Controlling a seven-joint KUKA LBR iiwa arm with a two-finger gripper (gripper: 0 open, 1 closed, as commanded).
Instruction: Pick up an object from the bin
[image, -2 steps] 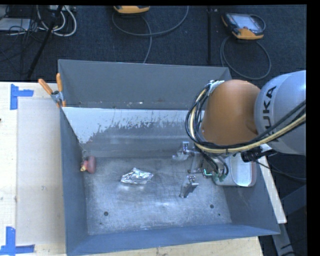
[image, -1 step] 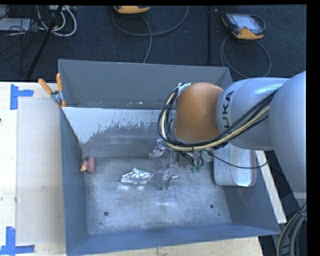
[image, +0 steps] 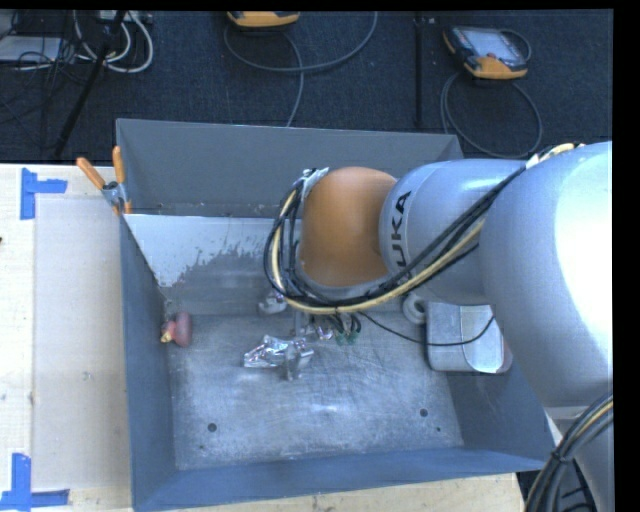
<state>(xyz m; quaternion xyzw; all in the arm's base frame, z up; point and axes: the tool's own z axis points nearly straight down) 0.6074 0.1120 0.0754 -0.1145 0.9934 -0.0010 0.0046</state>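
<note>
We see the grey metal bin (image: 300, 478) from above, and the arm (image: 500, 260) comes into it from the right side. Its wrist carries a round orange cover (image: 340, 235), and black and yellow cables (image: 278, 255) run in a loop around the left side of this cover. The gripper (image: 310, 335) hangs under the cover, low over the middle of the bin floor. Most of it is hidden by the cover, so we cannot tell if it is released or clenched.

Just beside the gripper, on its lower left, lies a silvery piece (image: 275, 353) with a crumpled, shiny and irregular shape. It rests on the floor near the middle of the bin. We cannot tell whether the gripper touches it or only stands next to it.

A small green bit (image: 347, 338) shows on the right of the gripper, and a small grey piece (image: 272, 301) lies a little behind the silvery piece.

A small pink thing (image: 179, 328) lies well apart from these, at the left side of the floor, close to the foot of the left wall. On the right side, partly under the arm, lies a pale flat box (image: 460, 338) with rounded corners.
</note>
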